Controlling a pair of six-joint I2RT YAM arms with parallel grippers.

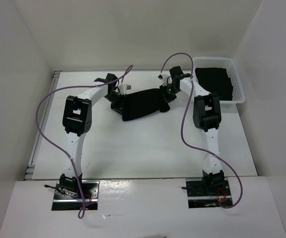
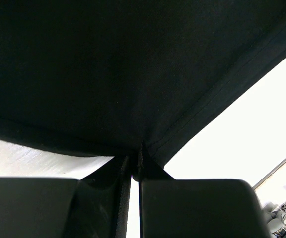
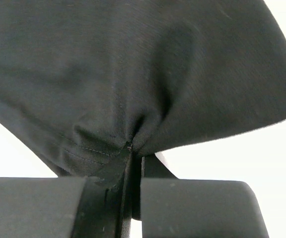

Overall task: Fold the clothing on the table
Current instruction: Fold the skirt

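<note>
White matte tabletop spreads out past my arm bases. Farther on, the plain black soft garment spans between my left gripper and right gripper, each pinched tight on an edge. Beyond, at the right, sits a white plastic lattice basket holding dark fabric.

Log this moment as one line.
left gripper: shut on clothing | right gripper: shut on clothing | clothing: spans between grippers, over far half of table

clothing: on table, far centre | basket: right of clothing
</note>
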